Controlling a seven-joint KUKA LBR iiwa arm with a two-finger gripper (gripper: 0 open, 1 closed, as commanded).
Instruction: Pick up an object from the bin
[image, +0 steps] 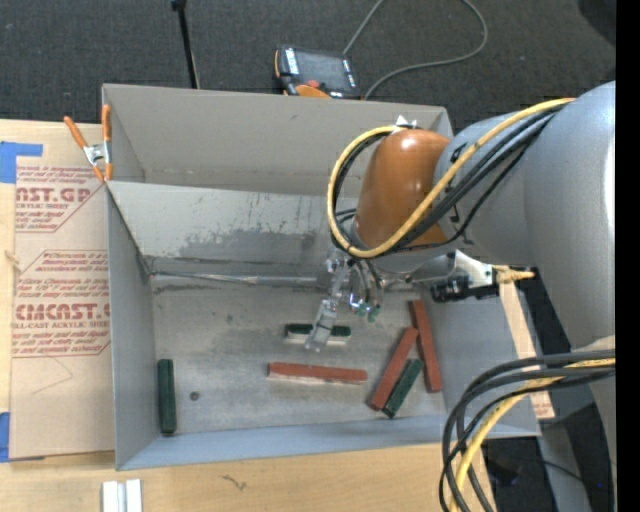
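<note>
Grey metal bin (128, 320) with sloping walls, seen from above, with a few loose sticks on its floor. Near the middle of the floor lies a long, flat, reddish-brown stick (317, 373), running left to right; every place below is given from it.

Just behind it, and apart from it, lies a short dark green bar (298, 329), also running left to right. The robot's gripper (322, 338) is down at this bar, over its middle and hiding that part. Whether the gripper is apart, together or clamped on the bar cannot be told.

Above the gripper is the arm's rounded orange cover (400, 190), looped with yellow cables (345, 170).

Near the long stick's right end, three sticks lie close together at a slant: a slanted reddish-brown stick (393, 365), a slanted dark green stick (403, 388) touching its lower side, and a second reddish-brown stick (426, 345) farther right.

Well to the left of the long stick, a lone dark green bar (165, 396) lies pointing front to back.
</note>
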